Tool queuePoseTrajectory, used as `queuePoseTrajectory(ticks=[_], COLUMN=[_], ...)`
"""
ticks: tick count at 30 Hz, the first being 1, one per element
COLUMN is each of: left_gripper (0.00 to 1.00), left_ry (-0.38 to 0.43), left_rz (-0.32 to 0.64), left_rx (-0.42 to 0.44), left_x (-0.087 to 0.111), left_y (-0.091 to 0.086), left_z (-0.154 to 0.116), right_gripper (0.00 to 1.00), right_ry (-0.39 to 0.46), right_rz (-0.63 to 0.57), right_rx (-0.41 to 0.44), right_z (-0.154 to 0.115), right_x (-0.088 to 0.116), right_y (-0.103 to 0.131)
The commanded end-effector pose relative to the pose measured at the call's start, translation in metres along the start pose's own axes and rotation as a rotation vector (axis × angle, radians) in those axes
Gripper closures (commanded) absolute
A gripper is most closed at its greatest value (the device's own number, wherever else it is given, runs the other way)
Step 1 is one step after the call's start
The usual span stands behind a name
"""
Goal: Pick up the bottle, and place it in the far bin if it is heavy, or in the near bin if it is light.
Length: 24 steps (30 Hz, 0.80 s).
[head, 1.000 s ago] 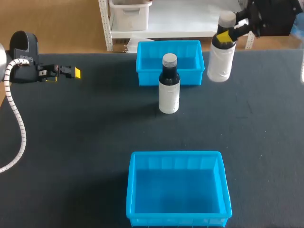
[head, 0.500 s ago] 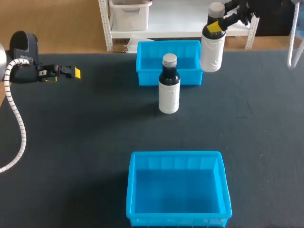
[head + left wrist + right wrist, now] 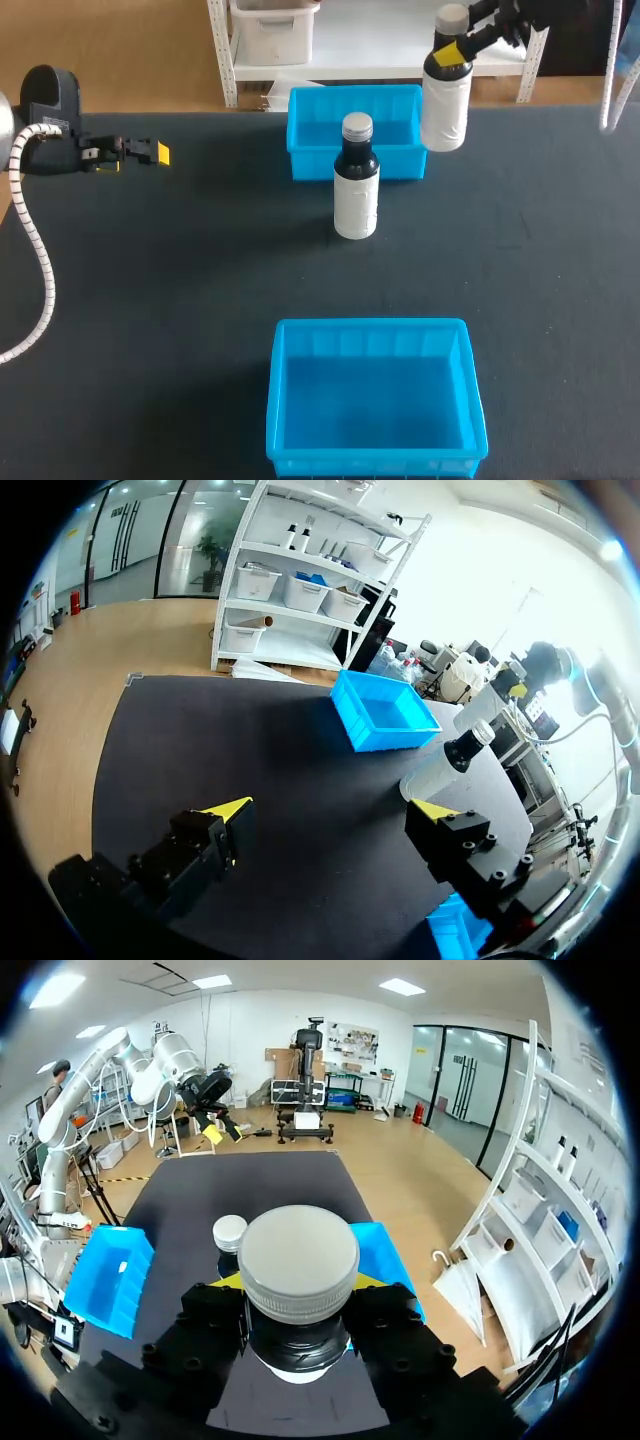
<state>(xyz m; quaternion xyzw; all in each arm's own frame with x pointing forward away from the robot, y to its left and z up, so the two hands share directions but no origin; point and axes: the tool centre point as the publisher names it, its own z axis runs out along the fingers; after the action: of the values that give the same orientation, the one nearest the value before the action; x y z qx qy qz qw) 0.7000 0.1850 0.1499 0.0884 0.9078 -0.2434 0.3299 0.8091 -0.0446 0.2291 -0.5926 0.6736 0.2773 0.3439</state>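
Right hand [image 3: 455, 48] grips the bottle [image 3: 445, 105] tight by its neck, up in the air. It has carried the bottle sideways to the right edge of the far bin [image 3: 310, 165], and now it has nearly stopped. I think the bottle goes in there, but it is not over the middle yet. Left hand [image 3: 150, 153] waits open, far off to the side.
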Motion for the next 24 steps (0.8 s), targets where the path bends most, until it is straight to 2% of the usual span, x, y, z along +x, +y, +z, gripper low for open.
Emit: queuePoseTrajectory(ticks=[1,14,16,24], left_gripper=[0.0,0.0,0.0,0.0], left_ry=[0.0,0.0,0.0,0.0], left_rz=[0.0,0.0,0.0,0.0], left_rx=[0.0,0.0,0.0,0.0], left_x=[0.0,0.0,0.0,0.0], left_y=[0.0,0.0,0.0,0.0], left_z=[0.0,0.0,0.0,0.0], right_gripper=[1.0,1.0,1.0,1.0], right_ry=[-0.001,-0.001,0.021,0.016], right_rz=[0.0,0.0,-0.025,-0.083], right_rx=[0.003,0.003,0.008,-0.005], right_z=[-0.002,-0.002,0.001,0.011], right_x=[-0.002,-0.002,-0.003,-0.014], right_y=[0.001,0.001,-0.004,-0.025])
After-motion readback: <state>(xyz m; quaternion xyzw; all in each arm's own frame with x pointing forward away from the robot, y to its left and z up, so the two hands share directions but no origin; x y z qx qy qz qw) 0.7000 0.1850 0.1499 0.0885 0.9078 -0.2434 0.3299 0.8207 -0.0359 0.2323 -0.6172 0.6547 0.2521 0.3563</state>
